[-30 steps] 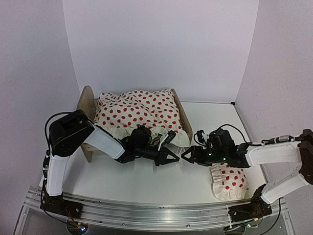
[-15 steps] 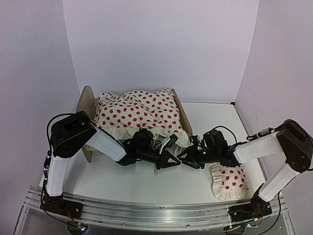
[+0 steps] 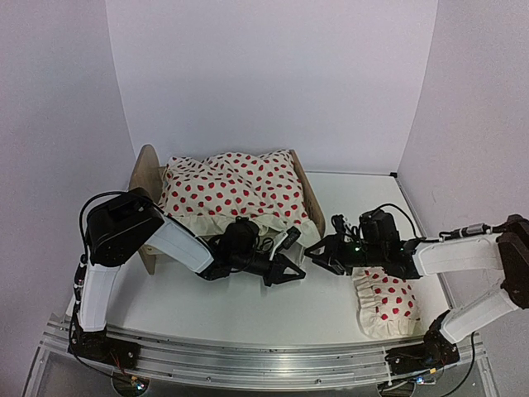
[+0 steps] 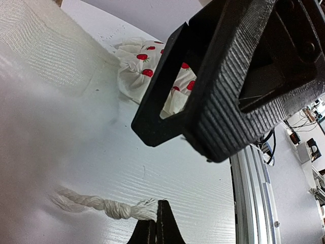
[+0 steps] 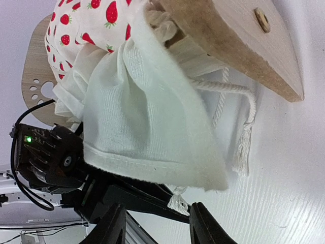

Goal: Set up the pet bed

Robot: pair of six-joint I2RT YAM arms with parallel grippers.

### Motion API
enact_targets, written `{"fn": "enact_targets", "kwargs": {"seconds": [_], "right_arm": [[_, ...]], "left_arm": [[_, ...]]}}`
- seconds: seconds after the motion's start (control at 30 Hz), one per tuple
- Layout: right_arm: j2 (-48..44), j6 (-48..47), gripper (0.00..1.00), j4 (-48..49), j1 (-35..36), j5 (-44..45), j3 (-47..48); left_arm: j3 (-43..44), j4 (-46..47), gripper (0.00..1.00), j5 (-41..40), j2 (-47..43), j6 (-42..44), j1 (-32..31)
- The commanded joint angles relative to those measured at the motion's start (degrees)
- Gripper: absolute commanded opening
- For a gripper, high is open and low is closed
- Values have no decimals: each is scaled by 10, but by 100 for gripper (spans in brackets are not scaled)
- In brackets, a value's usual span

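White walls close in a white table (image 3: 248, 306) on three sides. We see the pet bed (image 3: 310, 200) at the rear left of the table, its rounded headboard (image 3: 147, 169) to the left and its lower footboard (image 5: 238, 46) to the right. A cream blanket (image 3: 231, 186) with red spots covers the top of the bed, so we cannot see the mattress. One white corner of the blanket spills past the footboard end and down onto the table.

Both arms reach low towards that loose corner. The left gripper (image 3: 288, 270) lies near the table just in front of the bed, its jaws closed. A tasselled cord (image 4: 101, 206) is held in its fingertips. The right gripper (image 5: 155, 226) faces it from the other side, jaws spread and empty, with the hanging corner just ahead of its fingers. A matching pillow (image 3: 384, 302) lies on the table to the right, well apart from the bed.

We judge the step in hand to be handling the cord. The next move seems to call for closing the right gripper on the cord that the left one holds; the pillow is not yet placed.
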Motion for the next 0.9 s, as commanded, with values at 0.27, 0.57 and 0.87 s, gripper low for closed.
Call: {"fn": "enact_targets", "kwargs": {"seconds": [0.27,0.57,0.87], "right_arm": [[106,-3,46,23,3,-54,56],[145,30,27,72,4,-129,50],[122,28,0,58,0,-111,22]], "left_arm": [[15,14,0,-8,12,9,-4],[25,13,0,-19,20,16,-4],[36,16,1,-23,23,15,-4]]}}
